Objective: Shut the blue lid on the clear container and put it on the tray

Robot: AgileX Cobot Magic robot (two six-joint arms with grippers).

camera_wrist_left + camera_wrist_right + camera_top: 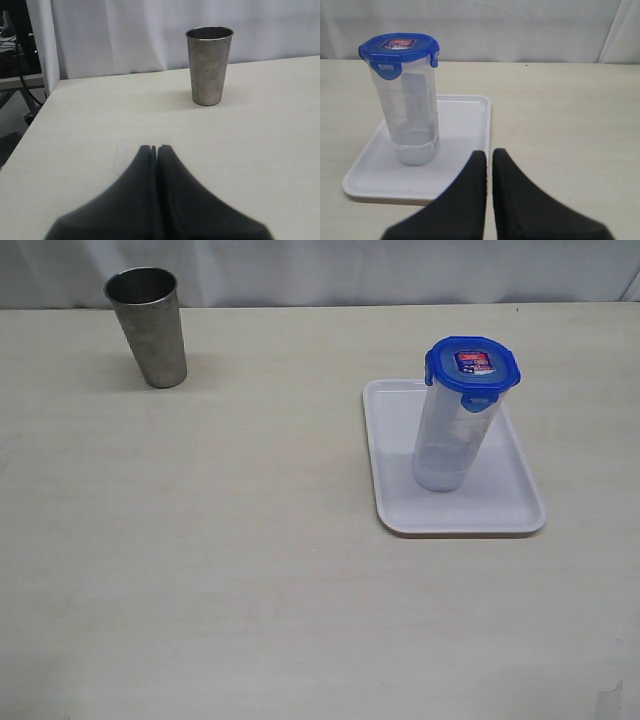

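Observation:
The clear container [447,445] stands upright on the white tray [395,480], and the blue lid [472,369] sits on top of it. The right wrist view shows the same lidded container [412,120] on the tray [462,150]. My right gripper [489,153] is shut and empty, by the tray's edge and apart from the container. My left gripper [155,148] is shut and empty over bare tabletop, facing the steel cup. Neither gripper appears in the exterior view.
A grey steel cup [148,327] stands upright at the far left of the table, also in the left wrist view [208,65]. The table's side edge [30,135] runs close to the left gripper. A white curtain hangs behind the table.

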